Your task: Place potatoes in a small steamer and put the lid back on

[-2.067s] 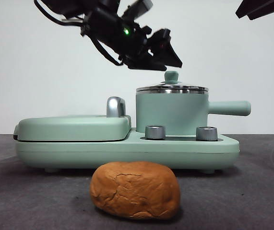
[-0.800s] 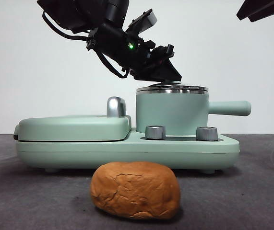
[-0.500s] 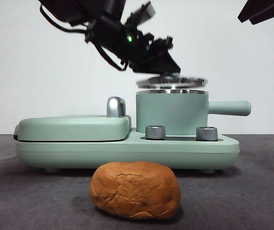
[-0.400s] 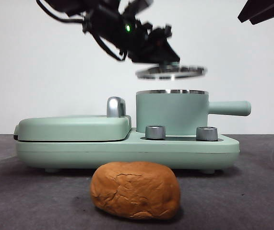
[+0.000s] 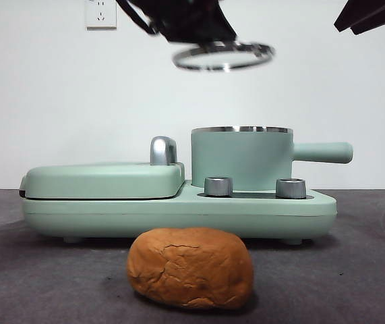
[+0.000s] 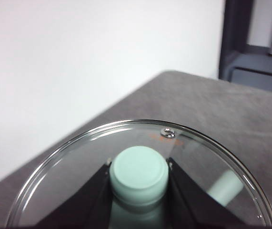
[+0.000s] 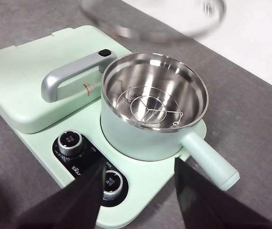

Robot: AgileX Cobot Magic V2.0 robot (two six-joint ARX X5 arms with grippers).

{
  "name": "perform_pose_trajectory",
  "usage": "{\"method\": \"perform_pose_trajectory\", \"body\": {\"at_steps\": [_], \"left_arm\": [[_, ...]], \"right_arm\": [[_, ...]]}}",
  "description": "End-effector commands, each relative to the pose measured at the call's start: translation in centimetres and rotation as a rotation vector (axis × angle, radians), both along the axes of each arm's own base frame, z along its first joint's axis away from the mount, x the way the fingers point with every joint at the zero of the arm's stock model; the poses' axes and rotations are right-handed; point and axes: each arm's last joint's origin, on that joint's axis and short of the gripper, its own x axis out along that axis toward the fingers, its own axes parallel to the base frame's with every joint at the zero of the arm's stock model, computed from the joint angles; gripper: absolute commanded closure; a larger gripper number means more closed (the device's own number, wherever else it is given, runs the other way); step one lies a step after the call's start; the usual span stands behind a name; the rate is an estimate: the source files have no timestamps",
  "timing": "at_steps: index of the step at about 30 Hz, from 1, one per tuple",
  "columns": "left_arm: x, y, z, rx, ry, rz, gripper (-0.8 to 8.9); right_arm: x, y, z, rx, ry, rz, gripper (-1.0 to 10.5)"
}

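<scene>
My left gripper (image 5: 214,39) is shut on the mint-green knob (image 6: 139,171) of the glass lid (image 5: 223,57) and holds it high above the steamer, slightly to its left. The mint-green steamer (image 5: 241,159) stands open on the appliance base, its handle pointing right. In the right wrist view the steamer (image 7: 145,139) holds only a steel wire rack (image 7: 150,108), and the lid (image 7: 150,21) shows blurred above it. The bread roll (image 5: 190,267) lies on the table in front of the appliance. My right gripper (image 7: 136,191) is open and empty, hovering above the steamer's knob side.
The flat green griddle (image 5: 101,181) with a steel handle (image 5: 163,150) sits left of the steamer on the same base. Two steel dials (image 5: 218,186) face the front. The right arm shows as a black tip (image 5: 371,13) at the top right.
The left gripper came down on the lid's knob, shut on it, and lifted the lid off the steamer, up and slightly left. The bread roll and steamer have not moved.
</scene>
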Motion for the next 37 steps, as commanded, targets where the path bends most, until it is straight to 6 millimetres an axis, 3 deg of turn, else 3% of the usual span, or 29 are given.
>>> {"method": "perform_pose_trajectory", "body": {"at_steps": [1,10,23,31,37], "left_arm": [[-1.2,0.7,2.6,-0.036,-0.032,-0.002,8.04],[-4.4,4.6,4.0,0.106,0.083,0.028,8.03],[-10.2,10.1,2.5,0.113,0.15,0.096,8.04],[-13.9,13.0,1.7,0.077,0.154,0.149,8.04],[-14.8,14.3,2.3,0.069,0.147,0.19,8.04]], "right_arm": [[0.1,0.1,0.6,0.014,-0.011,0.004,7.2],[-0.2,1.0,0.5,-0.005,-0.02,0.065,7.2],[-1.5,4.0,0.2,-0.05,-0.026,0.268,6.7],[-1.5,7.6,-1.8,-0.089,0.091,0.445,6.0],[-0.6,10.6,-4.8,-0.162,0.231,0.525,6.0]]}}
